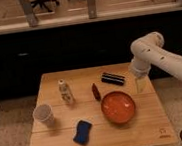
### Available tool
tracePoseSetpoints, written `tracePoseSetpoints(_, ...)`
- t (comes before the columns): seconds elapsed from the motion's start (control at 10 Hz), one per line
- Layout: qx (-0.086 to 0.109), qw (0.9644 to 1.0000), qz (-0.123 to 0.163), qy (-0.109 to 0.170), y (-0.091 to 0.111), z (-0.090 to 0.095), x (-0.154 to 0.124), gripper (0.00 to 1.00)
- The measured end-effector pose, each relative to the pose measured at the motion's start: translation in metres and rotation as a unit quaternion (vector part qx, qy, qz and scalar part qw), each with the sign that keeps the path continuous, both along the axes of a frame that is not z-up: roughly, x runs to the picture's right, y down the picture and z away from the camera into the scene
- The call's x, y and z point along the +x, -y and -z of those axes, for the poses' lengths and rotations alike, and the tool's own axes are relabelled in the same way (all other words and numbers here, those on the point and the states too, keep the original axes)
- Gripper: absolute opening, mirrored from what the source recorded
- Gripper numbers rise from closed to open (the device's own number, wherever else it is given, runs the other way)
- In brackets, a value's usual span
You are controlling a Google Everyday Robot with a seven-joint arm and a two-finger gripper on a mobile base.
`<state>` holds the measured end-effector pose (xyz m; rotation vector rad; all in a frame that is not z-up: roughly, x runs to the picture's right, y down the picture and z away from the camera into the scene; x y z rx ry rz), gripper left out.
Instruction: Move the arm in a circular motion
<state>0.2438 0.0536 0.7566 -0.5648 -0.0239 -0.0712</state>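
The arm (163,60) is a thick white tube with small dark dots, reaching in from the right edge and bending at a bulbous elbow (148,43) above the table's right side. Its slim pale tip points down, and the gripper (141,85) hangs well above the wooden table (93,138), right of the orange bowl (118,106) and apart from it. Nothing shows in the gripper.
On the table lie a black rectangular object (112,78), a small dark red item (95,91), a white bottle (64,90), a white cup (43,114) and a blue sponge (82,131). A dark cabinet front runs behind the table. A cable lies on the floor at right.
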Motion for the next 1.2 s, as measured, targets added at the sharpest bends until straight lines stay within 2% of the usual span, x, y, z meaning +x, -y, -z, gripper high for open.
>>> tracePoseSetpoints(0.2,0.001,1.0,0.008,-0.001,-0.013,0.012,0.003,0.8)
tracePoseSetpoints(0.8,0.006,0.9998,0.021,0.005,-0.027,0.025,-0.008,0.8)
tracePoseSetpoints(1.2,0.009,0.9995,0.028,0.007,-0.031,0.026,-0.019,0.8)
